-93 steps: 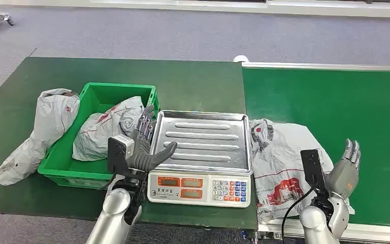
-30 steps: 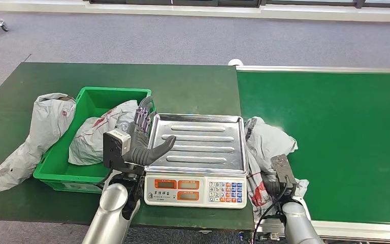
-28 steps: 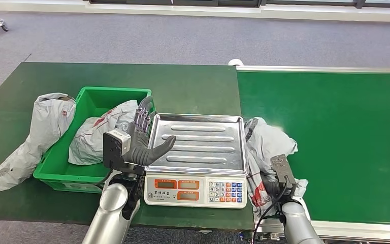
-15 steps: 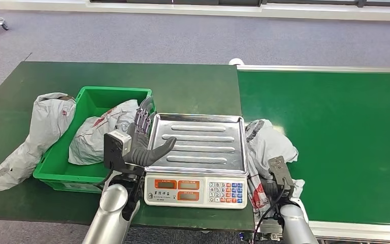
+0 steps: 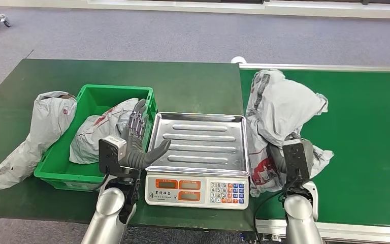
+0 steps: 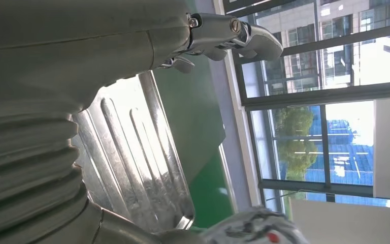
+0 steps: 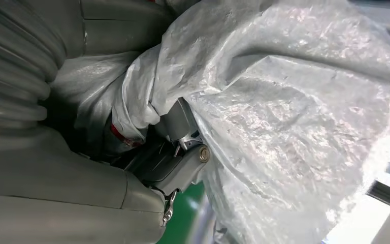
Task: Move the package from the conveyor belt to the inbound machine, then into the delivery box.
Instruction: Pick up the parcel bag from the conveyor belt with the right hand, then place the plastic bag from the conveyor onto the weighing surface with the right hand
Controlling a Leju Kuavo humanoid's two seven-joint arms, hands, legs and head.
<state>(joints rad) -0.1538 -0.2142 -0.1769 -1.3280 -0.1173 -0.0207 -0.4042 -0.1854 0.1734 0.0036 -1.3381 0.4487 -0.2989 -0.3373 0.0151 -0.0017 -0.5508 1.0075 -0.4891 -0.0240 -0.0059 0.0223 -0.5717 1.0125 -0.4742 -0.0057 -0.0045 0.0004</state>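
I read the right hand [image 5: 290, 152] as clamped on the crumpled grey plastic mailer package [image 5: 284, 109]: in the right wrist view its fingers [image 7: 183, 132] are buried in folds of the film. The package is lifted off the green conveyor belt [image 5: 365, 127], bunched above the hand, just beside the right edge of the ribbed steel weighing tray of the white electronic scale [image 5: 200, 145]; a lower flap hangs beside the scale's keypad. The left hand [image 5: 134, 147] holds nothing, fingers spread and upright, thumb reaching over the tray's left rim. Behind it sits the green plastic delivery crate [image 5: 56, 162] with a second grey mailer bag [image 5: 99, 134] inside. A third grey bag [image 5: 35, 132] lies on the dark green table [image 5: 193, 86], against the crate's left wall.
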